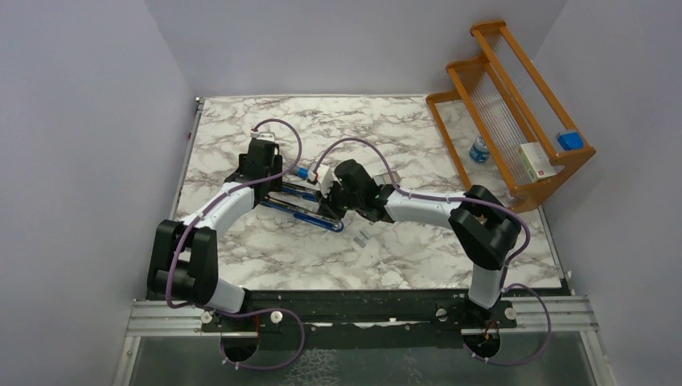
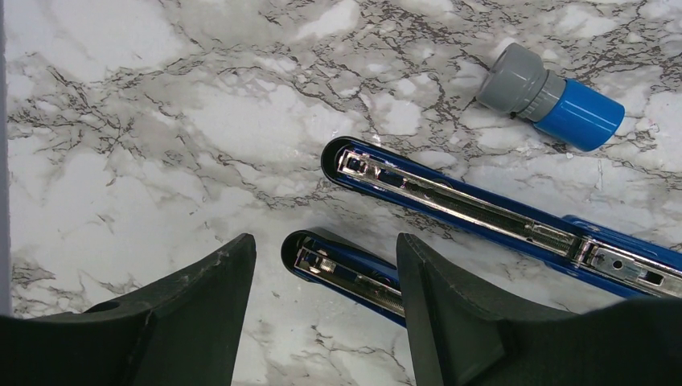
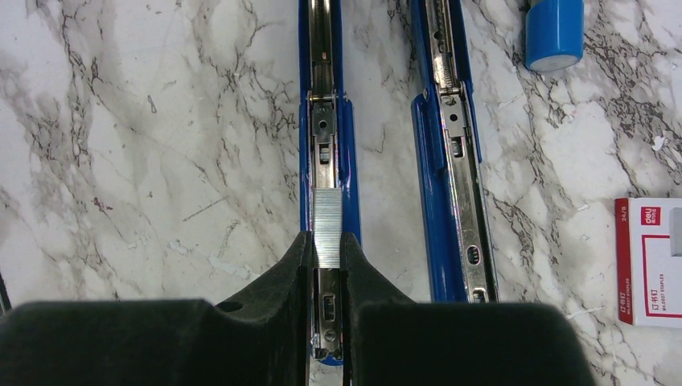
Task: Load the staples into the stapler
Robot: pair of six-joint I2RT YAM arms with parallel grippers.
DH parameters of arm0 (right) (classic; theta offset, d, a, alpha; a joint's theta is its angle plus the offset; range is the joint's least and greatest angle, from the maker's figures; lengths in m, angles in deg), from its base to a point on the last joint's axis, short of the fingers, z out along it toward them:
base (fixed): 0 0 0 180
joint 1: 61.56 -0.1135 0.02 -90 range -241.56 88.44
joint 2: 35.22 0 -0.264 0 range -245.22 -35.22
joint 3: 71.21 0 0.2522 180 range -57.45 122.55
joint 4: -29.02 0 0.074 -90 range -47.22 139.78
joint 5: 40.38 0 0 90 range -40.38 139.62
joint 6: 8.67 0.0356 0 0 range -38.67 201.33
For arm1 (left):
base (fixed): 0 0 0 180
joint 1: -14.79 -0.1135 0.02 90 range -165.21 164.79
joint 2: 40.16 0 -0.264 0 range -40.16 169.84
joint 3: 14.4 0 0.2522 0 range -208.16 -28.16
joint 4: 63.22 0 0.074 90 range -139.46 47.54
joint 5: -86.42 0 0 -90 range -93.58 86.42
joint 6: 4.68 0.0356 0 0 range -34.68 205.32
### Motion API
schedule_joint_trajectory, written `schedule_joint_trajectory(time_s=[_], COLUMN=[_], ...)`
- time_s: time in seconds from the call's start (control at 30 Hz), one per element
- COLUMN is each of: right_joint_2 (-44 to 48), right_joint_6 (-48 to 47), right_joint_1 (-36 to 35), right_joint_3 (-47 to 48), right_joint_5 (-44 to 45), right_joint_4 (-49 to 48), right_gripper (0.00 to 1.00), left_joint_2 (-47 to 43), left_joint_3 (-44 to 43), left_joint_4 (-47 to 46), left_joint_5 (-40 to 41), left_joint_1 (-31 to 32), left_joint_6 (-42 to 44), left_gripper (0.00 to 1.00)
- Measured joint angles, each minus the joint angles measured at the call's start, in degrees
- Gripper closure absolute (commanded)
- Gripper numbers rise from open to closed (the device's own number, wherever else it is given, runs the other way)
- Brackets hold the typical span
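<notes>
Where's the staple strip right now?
Right wrist view, centre: the staple strip is pinched in the right gripper, over the channel of the left-hand open blue stapler.

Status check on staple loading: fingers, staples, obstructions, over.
Left fingers open, astride stapler end. Right fingers shut on staples, lined up over open channel. Blue-capped cylinder alongside, apart.

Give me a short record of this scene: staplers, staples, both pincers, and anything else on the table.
staplers: two, blue, each opened out flat on the table
staples: one strip over one stapler's channel, more on the table
right pincer: shut on the staples
left pincer: open, astride one stapler's tip
box: white, red label, beside the staplers
cylinder: blue-capped, beside the staplers
</notes>
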Motion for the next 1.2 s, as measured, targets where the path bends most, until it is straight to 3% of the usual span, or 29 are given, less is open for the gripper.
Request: schedule_joint_trajectory(time_s=[1.2], right_joint_2=[-2.1], right_joint_6=[0.0], right_joint_1=[-0.7], right_joint_3=[1.6], right_joint_5=[1.7], right_joint_4=[2.5], right_gripper=[0.99], left_joint_2=[0.1], left_joint_3=[0.0], left_joint_4=[0.0], left_joint_5=[-1.7], left_joint_1=[-0.4], left_joint_6=[0.0], left_gripper=[0.34])
